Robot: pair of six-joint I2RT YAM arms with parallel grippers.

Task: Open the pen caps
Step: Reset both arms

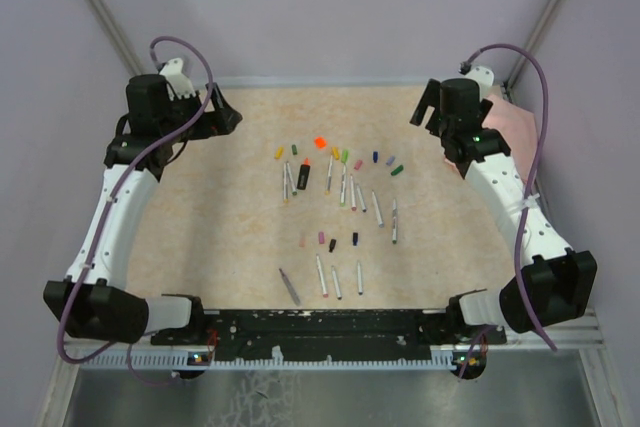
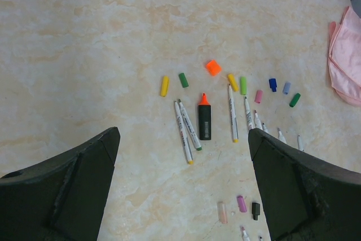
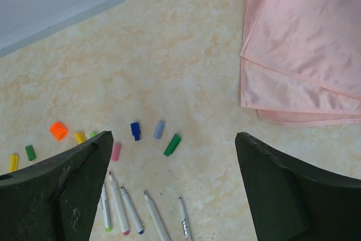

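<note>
Top external view: your left gripper (image 1: 228, 117) and right gripper (image 1: 424, 112) sat back, jaws spread, empty. Pen caps (image 1: 320, 141) lay loose beside bare pens (image 1: 377, 207), so uncapping looked done

Top view overhead, wrist views high, sharing pen caps (image 2: 183, 79)

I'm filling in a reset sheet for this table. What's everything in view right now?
far caps: nine, yellow, green, orange, pink, blue, lilac, arc across the table's middle
near caps: about four, pale pink, purple, black, short row closer to the bases
markers: about a dozen, mostly white, uncapped, nearside of each cap row
highlighter: one, black with orange tip, among the far markers
cloth: one, pink, folded, far right
table: one, beige marbled
left gripper: one, black, open, empty, far left
right gripper: one, black, open, empty, beside the cloth
</note>
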